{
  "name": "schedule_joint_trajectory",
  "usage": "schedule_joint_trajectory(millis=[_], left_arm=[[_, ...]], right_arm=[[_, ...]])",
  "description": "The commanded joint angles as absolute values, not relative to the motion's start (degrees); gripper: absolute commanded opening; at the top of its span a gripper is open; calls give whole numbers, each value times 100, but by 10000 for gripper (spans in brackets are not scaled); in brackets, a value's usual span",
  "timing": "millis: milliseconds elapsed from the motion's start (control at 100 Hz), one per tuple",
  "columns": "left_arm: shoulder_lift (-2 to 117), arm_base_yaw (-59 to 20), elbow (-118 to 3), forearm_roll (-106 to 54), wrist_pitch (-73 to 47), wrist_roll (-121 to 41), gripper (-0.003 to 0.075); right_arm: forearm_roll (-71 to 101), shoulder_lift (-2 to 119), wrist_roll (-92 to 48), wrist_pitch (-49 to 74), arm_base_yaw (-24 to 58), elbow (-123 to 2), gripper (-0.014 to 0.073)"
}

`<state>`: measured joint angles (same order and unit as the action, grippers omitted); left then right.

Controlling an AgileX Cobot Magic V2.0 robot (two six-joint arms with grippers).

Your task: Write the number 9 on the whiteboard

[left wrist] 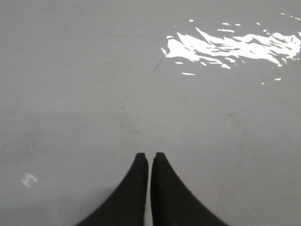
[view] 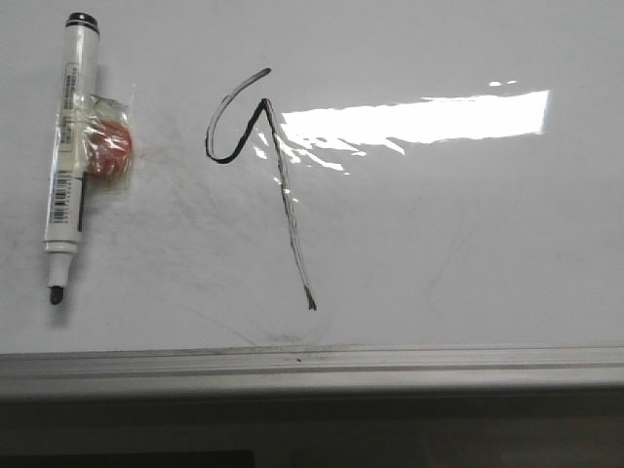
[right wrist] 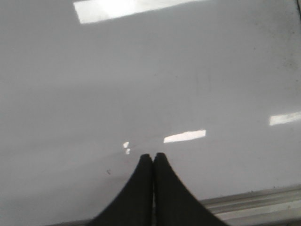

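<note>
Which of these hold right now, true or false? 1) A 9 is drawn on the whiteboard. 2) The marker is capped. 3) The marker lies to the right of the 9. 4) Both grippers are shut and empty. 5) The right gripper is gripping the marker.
1) True: the number 9 is drawn in black on the whiteboard.
2) False: the marker lies with its dark tip bare.
3) False: in the front view it lies left of the number 9, with a red object taped to it.
4) True: the left gripper and right gripper have their fingers together with nothing between.
5) False: the right gripper holds nothing; the marker rests on the whiteboard.
</note>
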<state>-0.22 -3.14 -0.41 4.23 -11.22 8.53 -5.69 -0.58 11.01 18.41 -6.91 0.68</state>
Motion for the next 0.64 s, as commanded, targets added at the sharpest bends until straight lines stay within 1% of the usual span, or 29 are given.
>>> schedule_joint_trajectory(millis=[0, 630], left_arm=[[-178, -301, 186, 405, -681, 899, -20], [-178, -301, 186, 405, -681, 899, -20]], right_arm=[[-638, -139, 1037, 1797, -728, 133, -63], [-638, -178, 1037, 1751, -728, 133, -63]])
